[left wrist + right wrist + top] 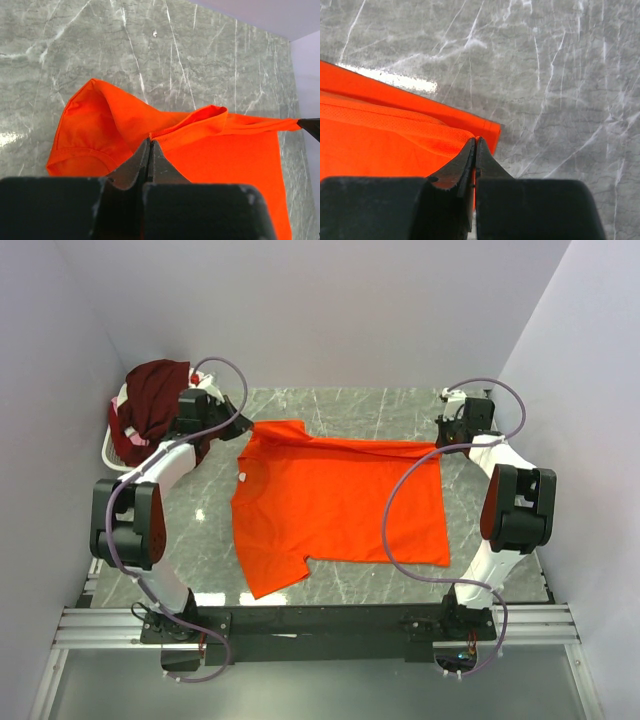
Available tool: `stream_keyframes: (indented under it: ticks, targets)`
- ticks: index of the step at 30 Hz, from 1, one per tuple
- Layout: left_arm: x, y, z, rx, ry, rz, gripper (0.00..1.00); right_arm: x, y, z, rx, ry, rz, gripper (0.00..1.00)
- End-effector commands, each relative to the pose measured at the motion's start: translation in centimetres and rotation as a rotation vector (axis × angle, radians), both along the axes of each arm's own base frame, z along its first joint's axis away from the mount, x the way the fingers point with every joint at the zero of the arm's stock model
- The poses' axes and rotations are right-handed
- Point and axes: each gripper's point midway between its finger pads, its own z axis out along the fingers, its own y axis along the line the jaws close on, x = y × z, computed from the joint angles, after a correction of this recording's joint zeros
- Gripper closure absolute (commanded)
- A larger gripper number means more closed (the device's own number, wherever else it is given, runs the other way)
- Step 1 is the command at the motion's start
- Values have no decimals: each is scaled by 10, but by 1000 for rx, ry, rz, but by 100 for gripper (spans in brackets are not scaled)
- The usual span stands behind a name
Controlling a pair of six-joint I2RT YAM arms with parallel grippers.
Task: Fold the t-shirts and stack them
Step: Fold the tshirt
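Observation:
A bright orange t-shirt (340,505) lies spread on the marble table, collar to the left and hem to the right. My left gripper (241,428) is shut on its far edge by the far sleeve. In the left wrist view the fingertips (150,142) pinch a raised fold of the orange cloth (215,165). My right gripper (447,433) is shut on the far hem corner. The right wrist view shows those jaws (475,140) closed on a lifted fold of orange cloth (380,145). A dark maroon t-shirt (157,390) is heaped at the far left, over pink and white cloth.
A white wire basket (114,447) at the far left corner holds the maroon heap. White walls close in the table on the left, back and right. Cables loop from both arms above the shirt's edges. The black mounting rail (320,620) runs along the near edge.

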Motion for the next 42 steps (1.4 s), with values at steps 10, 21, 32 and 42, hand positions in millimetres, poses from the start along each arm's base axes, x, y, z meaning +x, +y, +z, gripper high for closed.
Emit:
stream_keyframes:
  ticks: [10, 21, 32, 42]
  targets:
    - [-15, 2, 5, 5, 1, -2, 100, -2, -3, 15, -21, -20, 22, 100]
    - [-28, -7, -16, 31, 75, -17, 100, -6, -8, 13, -56, -13, 25, 98]
    - [-45, -15, -28, 71, 133, -18, 100, -12, -9, 10, -77, 0, 45, 97]
    - [-54, -15, -34, 93, 166, -23, 100, -51, -7, 1, -187, 49, 197, 85]
